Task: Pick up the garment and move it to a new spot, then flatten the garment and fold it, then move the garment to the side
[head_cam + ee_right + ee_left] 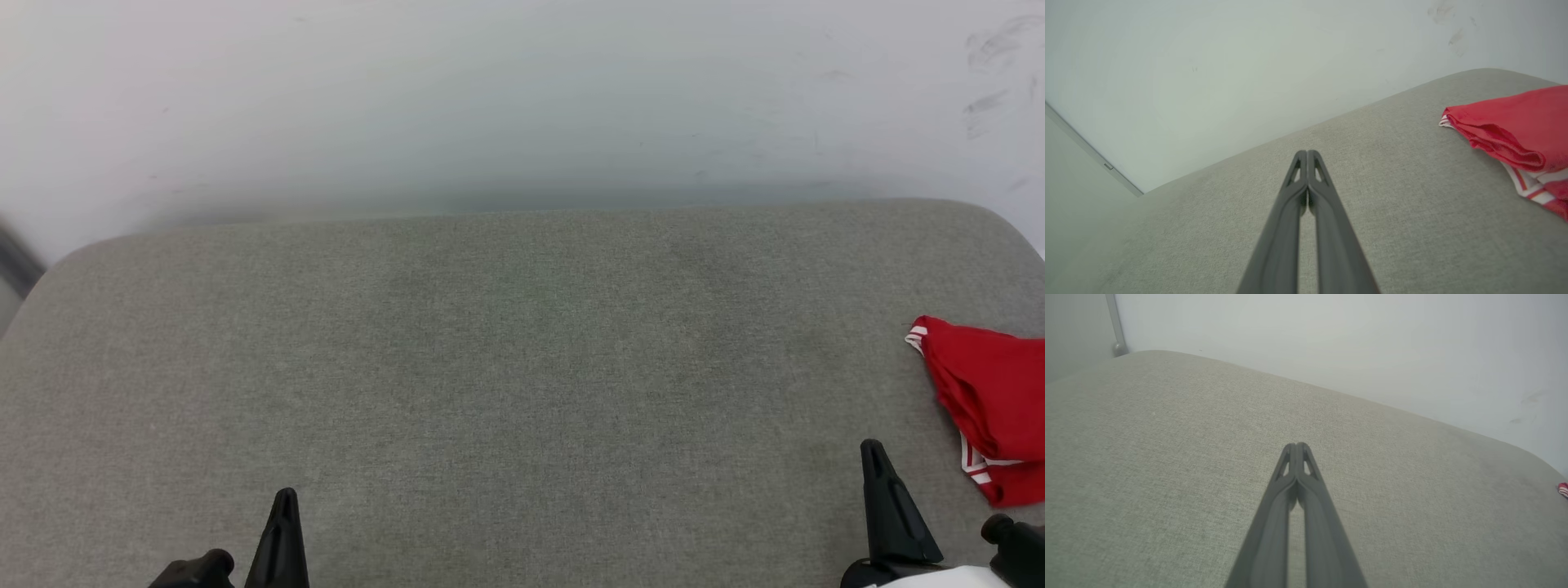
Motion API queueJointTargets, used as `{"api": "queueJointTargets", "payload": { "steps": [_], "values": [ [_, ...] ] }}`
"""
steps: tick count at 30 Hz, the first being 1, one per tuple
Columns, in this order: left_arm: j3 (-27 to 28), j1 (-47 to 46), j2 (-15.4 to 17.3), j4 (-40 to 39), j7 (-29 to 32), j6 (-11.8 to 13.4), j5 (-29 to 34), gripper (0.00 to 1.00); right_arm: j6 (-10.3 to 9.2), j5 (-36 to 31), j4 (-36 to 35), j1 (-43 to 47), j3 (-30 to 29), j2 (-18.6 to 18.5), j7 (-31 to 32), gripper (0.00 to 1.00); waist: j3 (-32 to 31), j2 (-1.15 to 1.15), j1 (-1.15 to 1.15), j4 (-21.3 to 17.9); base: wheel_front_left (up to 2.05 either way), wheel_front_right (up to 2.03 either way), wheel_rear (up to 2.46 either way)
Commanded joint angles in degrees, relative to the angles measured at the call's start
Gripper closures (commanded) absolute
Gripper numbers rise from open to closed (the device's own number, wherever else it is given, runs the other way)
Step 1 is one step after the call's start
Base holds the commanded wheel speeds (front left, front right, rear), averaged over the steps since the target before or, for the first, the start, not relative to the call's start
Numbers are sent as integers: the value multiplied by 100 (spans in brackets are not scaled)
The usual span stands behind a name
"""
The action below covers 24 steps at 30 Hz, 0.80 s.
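One garment (992, 400), red with red-and-white striped trim, is seen bunched on the right part of a grey fabric-covered surface (522, 367). It is cut off by the picture's edge, so its front cannot be made out. Two grippers are counted. The right gripper (1307, 153) is held near the garment, to its left and apart from it, with the jaws pressed together and empty. The left gripper (1298, 446) is held well to the left of the garment, jaws likewise closed and empty. A pale, lightly scuffed wall (522, 98) is seen beyond the garment.
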Motion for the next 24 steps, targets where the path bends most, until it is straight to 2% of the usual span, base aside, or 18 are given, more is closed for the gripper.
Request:
{"api": "queueJointTargets", "payload": {
  "steps": [1, 24],
  "values": [
    [12, -189, 61, -20, 47, -65, -325, 100, 0, 308, -33, -224, -4, -64, 51, 100, 2, 0, 0, -1, 0, 0, 0],
    [91, -684, 152, 379, 470, -378, -2604, 100, -1, 2383, 287, -596, -26, -136, 499, 100, 23, 0, 0, -12, 0, 0, 0]
  ]
}}
